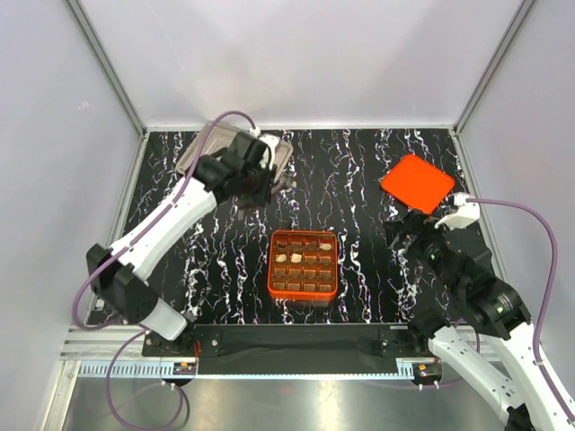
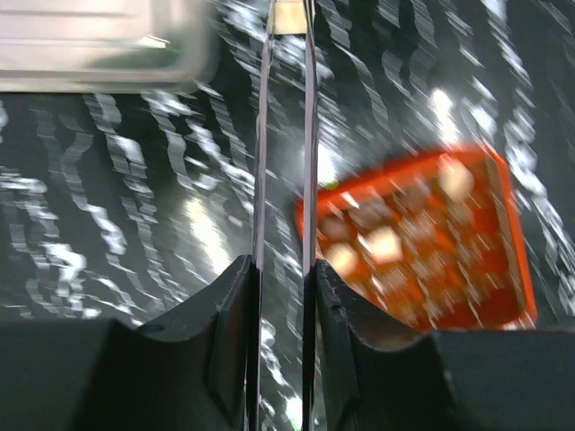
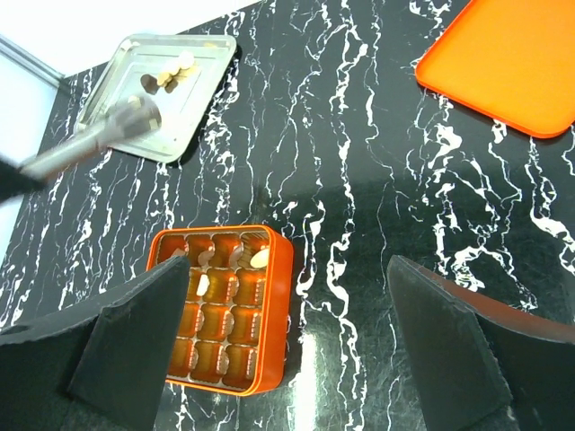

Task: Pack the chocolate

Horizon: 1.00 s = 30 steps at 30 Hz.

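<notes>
Several chocolate pieces (image 3: 169, 76), tray to box.
Small pale bites lie in the metal tray (image 3: 198, 101). The left gripper (image 2: 288, 29) pinches one cream piece (image 2: 289, 14) between thin blades beside the tray. A few cream-white bites (image 1: 325, 244) sit in orange box (image 1: 271, 266) cells. The right gripper (image 3: 287, 269) gapes wide, with the orange lid (image 1: 416, 182) beyond.

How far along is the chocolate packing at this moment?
Done: a few cream pieces sit in the orange box. In hand: the left gripper apparently pinches a cream piece beside the metal tray. Left: more pieces lie in the tray; the orange lid lies aside. The right gripper is open.
</notes>
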Each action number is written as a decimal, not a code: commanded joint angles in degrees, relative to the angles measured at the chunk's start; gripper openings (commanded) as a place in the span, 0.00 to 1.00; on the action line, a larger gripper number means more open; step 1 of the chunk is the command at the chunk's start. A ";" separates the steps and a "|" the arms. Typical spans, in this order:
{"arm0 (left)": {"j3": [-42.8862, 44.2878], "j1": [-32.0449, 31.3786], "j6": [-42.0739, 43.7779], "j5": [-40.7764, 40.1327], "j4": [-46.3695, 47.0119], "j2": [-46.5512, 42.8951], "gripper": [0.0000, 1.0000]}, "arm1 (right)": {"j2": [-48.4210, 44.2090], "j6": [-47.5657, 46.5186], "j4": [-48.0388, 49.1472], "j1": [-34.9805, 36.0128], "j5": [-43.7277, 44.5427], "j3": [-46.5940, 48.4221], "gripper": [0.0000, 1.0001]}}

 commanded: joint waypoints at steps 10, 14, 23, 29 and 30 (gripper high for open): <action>-13.63 -11.08 -3.37 12.01 -0.54 -19.21 0.36 | -0.41 0.22 -2.47 0.24 2.92 2.67 1.00; -18.90 -12.05 -3.73 13.59 0.08 -22.04 0.36 | -0.41 0.75 -2.91 0.15 3.09 2.85 1.00; -24.01 -12.76 -3.64 18.34 2.45 -24.41 0.37 | -0.41 1.89 -3.34 0.24 2.57 3.29 1.00; -25.15 -12.93 -3.82 18.69 3.42 -23.19 0.37 | -0.85 1.72 -3.70 0.15 3.09 3.73 1.00; -25.15 -12.93 -3.82 18.87 3.59 -23.01 0.37 | -1.03 1.72 -3.78 0.24 3.09 3.73 1.00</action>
